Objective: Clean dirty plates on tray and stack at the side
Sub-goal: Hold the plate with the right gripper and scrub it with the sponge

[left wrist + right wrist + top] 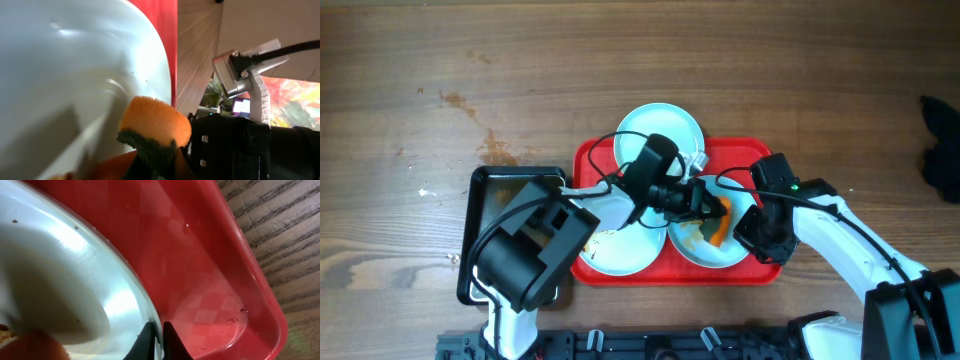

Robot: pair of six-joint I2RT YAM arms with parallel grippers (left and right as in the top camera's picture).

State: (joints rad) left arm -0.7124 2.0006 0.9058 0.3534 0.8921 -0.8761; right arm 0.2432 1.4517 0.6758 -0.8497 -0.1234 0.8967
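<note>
1. The table (pixel 400 60) is brown wood. It has a brown stain (pixel 498 150) near the left.
2. A black tray (pixel 478 200) lies just left of the red tray (pixel 582 160). The left arm (pixel 530 250) reaches over the black tray and hides most of it, so I cannot tell what is in it.
3. The red tray holds all three plates.
4. The left plate (pixel 620 255) sits at the tray's front left. It has a few small brown bits on it. The left arm covers part of it.
5. The back plate (pixel 665 125) pokes out over the tray's far edge. The part that shows looks clean, and the arm hides its near side.
6. The left gripper (pixel 705 200) is over the right plate. Its fingers are pressed together on a sponge (pixel 155 122). The sponge is orange with a dark green side.
7. The sponge is right at the right plate (pixel 705 250), near its middle. I cannot tell if it presses on it.
8. The right plate sits at the tray's front right and has brown sauce in it.
9. The right gripper (pixel 159 336) pinches the right plate's edge between its two black tips, on the side by the tray wall.
10. A black thing (pixel 940 150) lies at the table's far right, well apart from the tray.
</note>
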